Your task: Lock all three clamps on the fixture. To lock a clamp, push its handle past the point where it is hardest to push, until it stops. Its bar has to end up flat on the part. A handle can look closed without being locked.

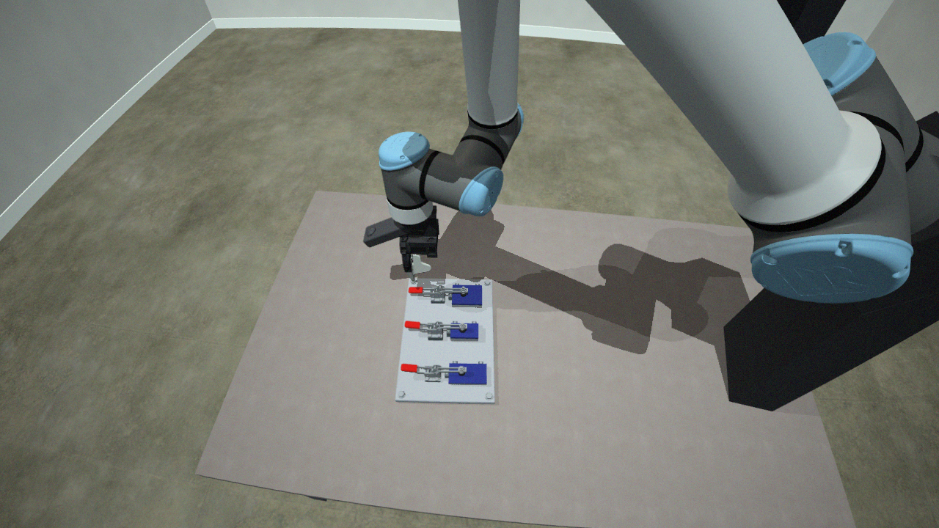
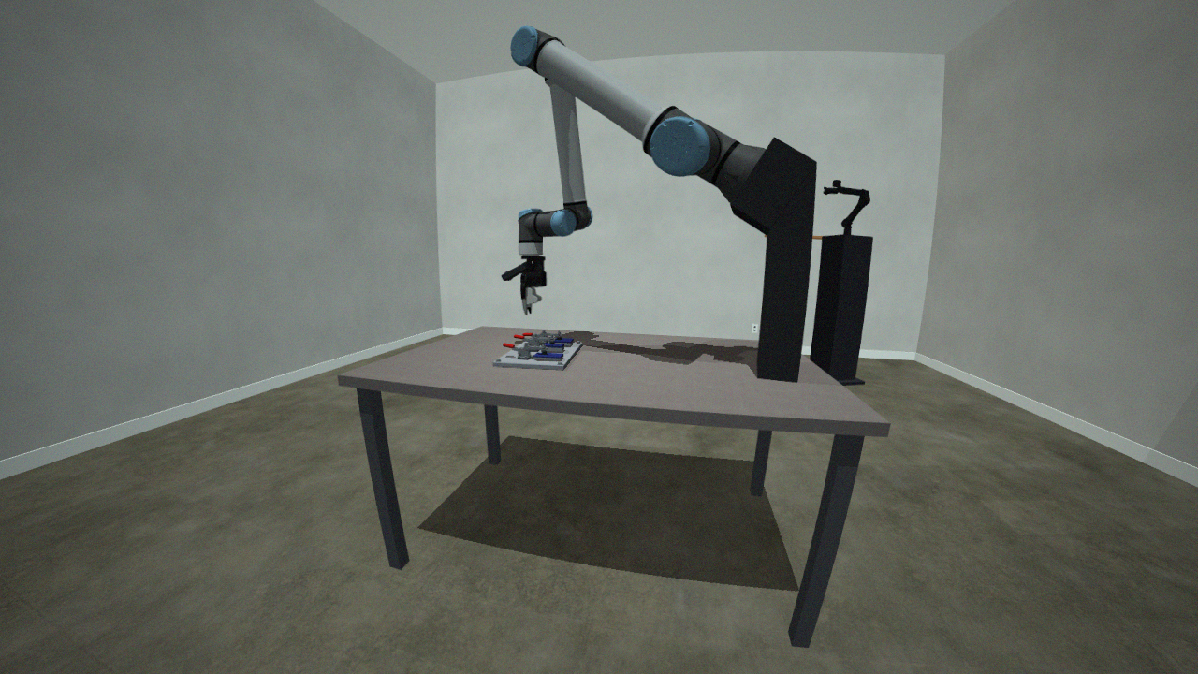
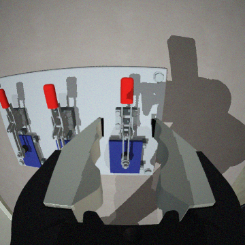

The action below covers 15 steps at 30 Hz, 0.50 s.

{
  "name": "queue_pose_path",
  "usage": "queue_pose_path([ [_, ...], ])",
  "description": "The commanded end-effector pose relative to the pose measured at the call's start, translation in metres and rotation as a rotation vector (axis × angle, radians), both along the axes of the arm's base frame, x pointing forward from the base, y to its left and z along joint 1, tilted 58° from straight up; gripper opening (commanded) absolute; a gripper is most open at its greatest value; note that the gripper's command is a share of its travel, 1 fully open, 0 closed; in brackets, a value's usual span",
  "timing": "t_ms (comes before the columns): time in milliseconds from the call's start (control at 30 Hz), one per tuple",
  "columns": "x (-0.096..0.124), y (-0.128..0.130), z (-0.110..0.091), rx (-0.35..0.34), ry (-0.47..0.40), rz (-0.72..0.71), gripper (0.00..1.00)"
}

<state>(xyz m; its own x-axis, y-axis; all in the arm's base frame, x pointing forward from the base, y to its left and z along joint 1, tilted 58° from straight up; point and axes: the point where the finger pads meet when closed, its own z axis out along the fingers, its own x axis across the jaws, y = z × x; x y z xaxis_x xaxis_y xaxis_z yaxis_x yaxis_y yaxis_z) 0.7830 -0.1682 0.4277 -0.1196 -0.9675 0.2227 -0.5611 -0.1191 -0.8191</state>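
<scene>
3 clamps on fixture plate, handles flat, gripper above, part-spread, pinching nothing

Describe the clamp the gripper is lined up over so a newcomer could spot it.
Find the grey plate on the table. Three red-handled clamps sit in a row on it, each over a blue block. It is the end clamp nearest the gripper, beside the arm's shadow.

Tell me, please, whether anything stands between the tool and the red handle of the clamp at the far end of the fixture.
Nothing visible does. The tool hangs above the fixture plate, holding nothing, and the red handle shows unobstructed in the gap between its fingers.
</scene>
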Motion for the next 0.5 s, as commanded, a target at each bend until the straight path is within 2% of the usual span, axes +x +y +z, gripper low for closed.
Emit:
queue_pose_path([
  [0,-0.009,0.003,0.006,0.0,-0.001,0.0,0.28],
  [467,-0.019,0.005,0.013,0.0,-0.001,0.0,0.28],
])
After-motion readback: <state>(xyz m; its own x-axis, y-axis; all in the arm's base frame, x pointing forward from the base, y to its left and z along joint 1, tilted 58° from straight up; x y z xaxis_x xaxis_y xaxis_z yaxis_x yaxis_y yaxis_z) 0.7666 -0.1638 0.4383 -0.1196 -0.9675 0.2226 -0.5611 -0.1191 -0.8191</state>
